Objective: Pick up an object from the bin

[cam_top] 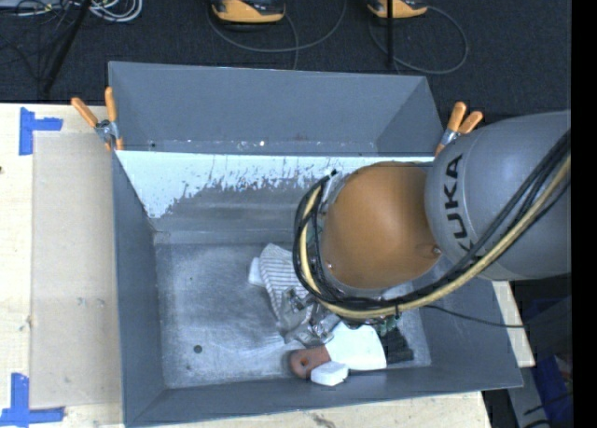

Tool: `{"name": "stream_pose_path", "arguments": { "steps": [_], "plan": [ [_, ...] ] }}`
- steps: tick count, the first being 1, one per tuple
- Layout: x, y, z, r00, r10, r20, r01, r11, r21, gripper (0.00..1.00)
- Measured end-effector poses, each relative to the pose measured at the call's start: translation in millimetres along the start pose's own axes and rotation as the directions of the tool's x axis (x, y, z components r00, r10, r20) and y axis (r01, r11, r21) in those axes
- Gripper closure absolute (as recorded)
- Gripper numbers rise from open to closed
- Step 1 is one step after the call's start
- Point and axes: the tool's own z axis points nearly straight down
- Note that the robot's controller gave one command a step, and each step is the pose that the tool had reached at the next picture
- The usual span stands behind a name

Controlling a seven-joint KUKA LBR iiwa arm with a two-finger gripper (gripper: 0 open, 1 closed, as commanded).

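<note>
1. So, the grey metal bin (140,324) has a small cluster of loose stuff on its floor, towards the near wall and right of the middle. The left part of the floor is bare metal.
2. The arm (504,202) comes in from the right. Its rounded orange cover (378,226) hangs right over the cluster, with black and yellow cables (310,263) looped round the cover's left and lower edge.
3. The gripper (303,319) pokes out below the cover as a bit of shiny metal, low in the bin. Honestly, I cannot tell if it is spread or pressed together, since the cover hides most of it. I also can't tell if it has got anything.
4. The nearest thing to it is a white cloth with dark stripes (270,268), crumpled. It lies just up and left of the gripper, and its lower edge looks to be touching the metal.
5. Just below the gripper, near the front wall, there's a small reddish-brown lump (303,359).
6. Right beside that lump, on its right, sits a little white chunk (328,375).
7. Above the chunk is a bigger flat white piece (359,347), partly tucked under the cover.
8. At the right end of the cluster is a dark item with a bit of green (396,344), but I can't make out what it is.
</note>
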Motion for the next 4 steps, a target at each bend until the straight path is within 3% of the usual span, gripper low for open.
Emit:
{"name": "stream_pose_path", "arguments": {
  "steps": [1,2,3,4],
  "plan": [
    [-6.0,-2.6,76.9,1.0,-0.003,0.022,0.003,1.0,0.007,0.0],
    [-11.0,-3.2,80.8,1.0,-0.002,0.028,0.002,1.0,0.008,0.0],
    [-53.2,-90.6,75.6,0.994,-0.107,-0.009,0.107,0.994,-0.004,1.0],
    [-53.2,-90.7,75.5,0.994,-0.107,-0.008,0.107,0.994,-0.004,1.0]
  ]
}}
